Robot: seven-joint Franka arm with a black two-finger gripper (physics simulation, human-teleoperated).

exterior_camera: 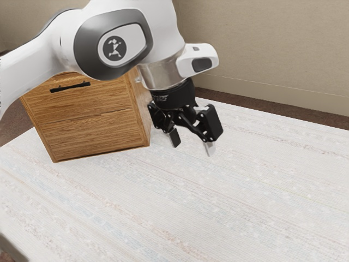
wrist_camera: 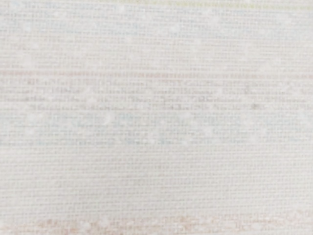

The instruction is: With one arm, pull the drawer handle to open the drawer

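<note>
A pale woven tablecloth [exterior_camera: 245,191] covers the table, with a beige wall [exterior_camera: 272,43] behind. The wooden drawer cabinet [exterior_camera: 92,123] stands at the exterior view's left. Its black drawer handle [exterior_camera: 70,87] sits on the upper drawer front [exterior_camera: 82,101], which lies flush with the lower front [exterior_camera: 95,134], so the drawer appears closed. The gripper [exterior_camera: 192,145] hovers above the tablecloth beside the cabinet's side panel, fingers apart and empty, well apart from the handle. Step in hand: approach. Bring the hand round to the cabinet's front face, align the fingers across the handle, close fully on it, then pull straight outward along the drawer's travel.
</note>
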